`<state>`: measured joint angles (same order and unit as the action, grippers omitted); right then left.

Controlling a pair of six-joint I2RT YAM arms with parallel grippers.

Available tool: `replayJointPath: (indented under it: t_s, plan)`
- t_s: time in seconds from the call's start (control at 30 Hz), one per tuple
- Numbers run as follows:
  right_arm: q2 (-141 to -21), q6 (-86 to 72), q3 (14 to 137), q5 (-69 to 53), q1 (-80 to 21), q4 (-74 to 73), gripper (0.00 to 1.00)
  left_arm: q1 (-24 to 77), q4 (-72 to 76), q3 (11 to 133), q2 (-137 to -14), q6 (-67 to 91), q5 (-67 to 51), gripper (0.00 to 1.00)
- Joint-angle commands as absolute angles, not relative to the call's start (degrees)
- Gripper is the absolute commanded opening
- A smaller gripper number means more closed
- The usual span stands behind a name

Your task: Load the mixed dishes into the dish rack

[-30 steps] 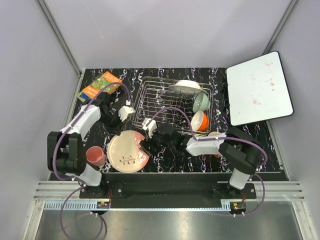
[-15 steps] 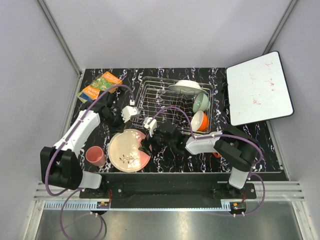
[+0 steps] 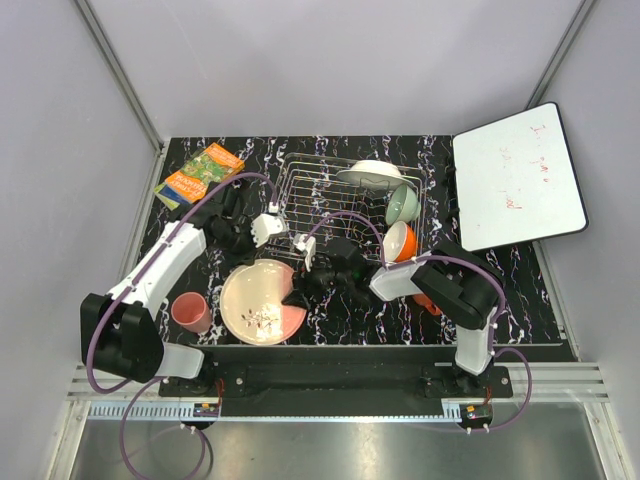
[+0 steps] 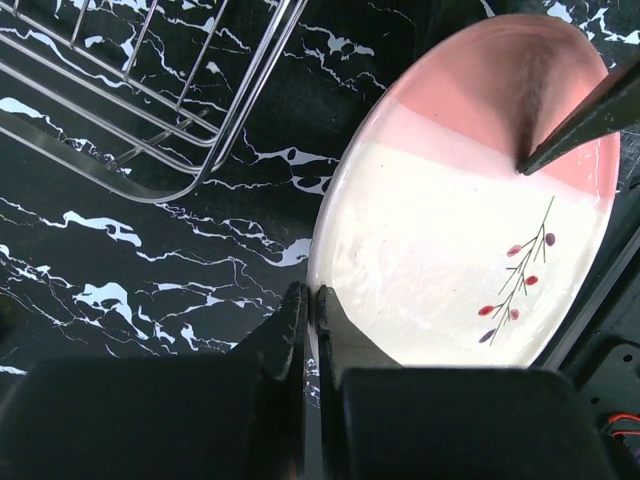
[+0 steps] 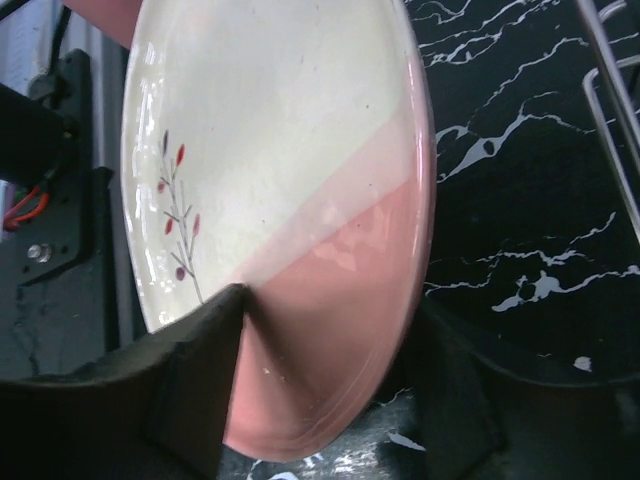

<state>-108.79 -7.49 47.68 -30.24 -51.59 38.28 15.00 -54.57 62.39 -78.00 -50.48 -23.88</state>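
Observation:
The pink-cream plate with a twig motif (image 3: 258, 305) is in front of the dish rack (image 3: 300, 190), its right side lifted. My left gripper (image 3: 257, 260) is shut on the plate's far rim (image 4: 330, 250), seen close in the left wrist view (image 4: 312, 295). My right gripper (image 3: 297, 290) is closing on the plate's pink right edge (image 5: 340, 330), one finger (image 5: 200, 370) on its face and the other beneath. A pale green bowl (image 3: 403, 205), an orange mug (image 3: 400, 242) and a white dish (image 3: 372, 175) are in the rack. The pink tumbler (image 3: 190, 312) stands at the near left.
An orange-green snack packet (image 3: 200, 172) lies at the far left corner. A white board (image 3: 517, 178) lies to the right of the rack. The rack's wire corner (image 4: 180, 130) is close to the plate's far edge.
My left arm has moved slightly right and up, still closed on the plate's far rim. The plate has shifted slightly right and tilted up in my left gripper.

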Motion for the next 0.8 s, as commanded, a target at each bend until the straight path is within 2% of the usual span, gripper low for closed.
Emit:
replayJointPath:
  t_s: [0.0,0.17,0.23,0.3,0.4,0.43,0.6,0.63,0.73,0.77]
  plan:
    - [-108.9,-9.8,49.2,-36.7,-50.9,42.9,0.65,16.0,-53.1,65.7,-75.9,-48.9,-25.1,0.00]
    - [-109.2,-10.6,50.5,-38.7,-50.8,42.5,0.53,16.6,-52.7,66.0,-76.0,-48.3,-24.9,0.00]
    - [-109.7,-11.1,51.1,-39.4,-50.8,42.5,0.44,16.8,-52.6,65.8,-76.1,-48.1,-24.8,0.00]
    - [-109.8,-11.5,51.6,-40.0,-50.8,41.8,0.28,17.0,-52.4,65.7,-75.9,-47.7,-24.6,0.00]
    - [-109.3,-10.7,52.8,-41.0,-50.7,38.9,0.12,17.1,-51.8,65.2,-75.8,-47.7,-24.3,0.00]
    - [-109.2,-10.5,53.5,-41.1,-50.7,38.0,0.00,17.1,-51.6,65.0,-75.8,-47.6,-24.2,0.00]
    - [-109.3,-10.2,54.6,-41.8,-50.7,33.5,0.00,17.1,-51.0,65.3,-76.3,-45.8,-23.4,0.02]
    - [-109.1,-10.2,54.2,-41.9,-50.7,33.7,0.00,17.1,-50.5,65.9,-76.6,-45.1,-22.9,0.22]
    - [-107.8,-9.8,52.4,-41.2,-50.6,34.6,0.00,17.1,-49.8,67.4,-77.7,-42.9,-20.7,0.62]
    - [-107.2,-9.6,51.9,-40.3,-50.6,34.7,0.00,17.1,-49.3,67.5,-77.8,-42.5,-20.2,0.92]
